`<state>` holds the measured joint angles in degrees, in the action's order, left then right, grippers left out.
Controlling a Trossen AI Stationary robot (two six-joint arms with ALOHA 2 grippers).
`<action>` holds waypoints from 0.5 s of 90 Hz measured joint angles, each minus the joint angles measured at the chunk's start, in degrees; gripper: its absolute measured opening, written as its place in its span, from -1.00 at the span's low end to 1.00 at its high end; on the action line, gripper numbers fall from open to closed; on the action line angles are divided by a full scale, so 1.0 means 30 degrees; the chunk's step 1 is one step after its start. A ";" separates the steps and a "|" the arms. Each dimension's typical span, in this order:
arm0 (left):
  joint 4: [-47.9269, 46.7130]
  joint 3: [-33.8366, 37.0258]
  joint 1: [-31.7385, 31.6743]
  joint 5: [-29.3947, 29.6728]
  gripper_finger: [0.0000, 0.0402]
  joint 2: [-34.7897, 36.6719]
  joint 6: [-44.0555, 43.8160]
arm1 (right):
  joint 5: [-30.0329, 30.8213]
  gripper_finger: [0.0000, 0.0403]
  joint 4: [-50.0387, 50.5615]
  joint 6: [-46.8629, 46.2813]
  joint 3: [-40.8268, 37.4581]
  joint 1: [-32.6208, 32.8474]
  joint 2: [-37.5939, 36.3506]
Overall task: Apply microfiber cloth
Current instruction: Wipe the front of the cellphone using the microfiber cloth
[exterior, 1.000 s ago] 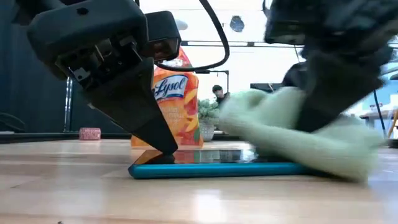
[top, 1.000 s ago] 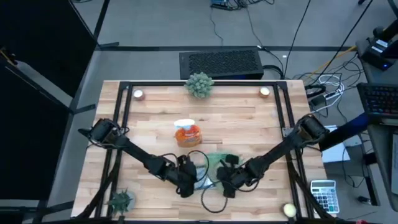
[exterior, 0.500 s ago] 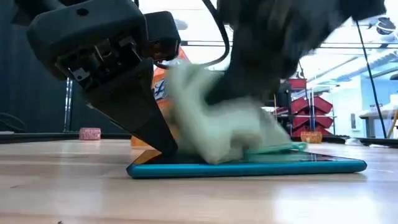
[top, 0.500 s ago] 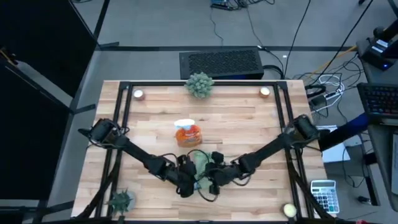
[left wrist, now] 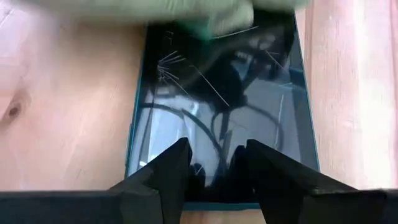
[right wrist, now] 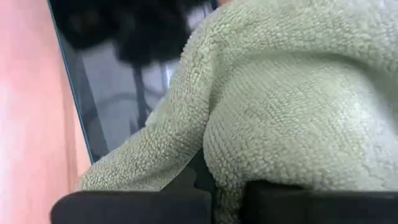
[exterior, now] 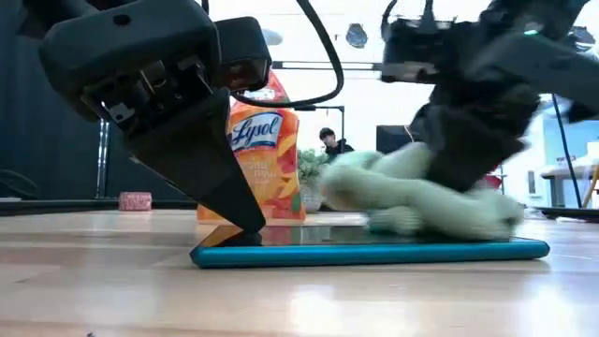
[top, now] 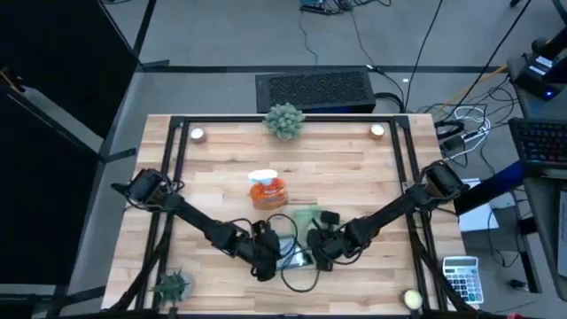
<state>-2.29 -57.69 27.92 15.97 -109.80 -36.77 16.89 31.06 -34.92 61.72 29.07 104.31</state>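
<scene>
Spanning the scene, the wooden tabletop carries a dark tablet with a cracked screen. Bunched on the tablet lies the microfiber cloth, clenched in the right end effector. The left end effector presses on the tablet's near edge, fingers slightly parted. An orange spray bottle stands behind.

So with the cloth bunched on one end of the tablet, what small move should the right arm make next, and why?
Probably sweep the microfiber cloth back across the tablet toward the left gripper. The right gripper presses it onto one end, while the glass near the left gripper, which pins the tablet's edge, lies uncovered.
</scene>
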 joint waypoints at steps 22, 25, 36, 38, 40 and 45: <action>0.0079 0.0007 -0.0052 0.0022 -0.25 0.0000 0.0034 | 0.1172 -0.97 -0.6855 0.1225 0.0245 -0.0216 -0.2229; 0.0092 0.0015 -0.0069 0.0022 -0.25 0.0000 0.0033 | 0.1350 -0.97 -0.8157 0.2077 0.0242 -0.0391 -0.2006; 0.0104 0.0015 -0.0095 0.0033 -0.25 0.0000 0.0007 | 0.0775 -0.97 -1.0876 0.2969 0.0177 -0.1183 -0.0031; 0.0104 0.0015 -0.0095 0.0036 -0.25 0.0000 0.0020 | 0.0638 -0.97 -1.1167 0.2789 0.0172 -0.1322 0.0344; 0.0104 0.0015 -0.0095 0.0039 -0.25 0.0000 0.0030 | 0.0537 -0.97 -1.1440 0.2616 0.0172 -0.1424 0.0718; 0.0104 0.0015 -0.0095 0.0060 -0.25 0.0000 0.0031 | 0.0055 -0.97 -1.1739 0.2175 0.0208 -0.1626 0.1741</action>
<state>-1.98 -57.65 27.64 16.15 -109.80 -36.68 17.05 -4.15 -28.40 62.35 24.20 109.54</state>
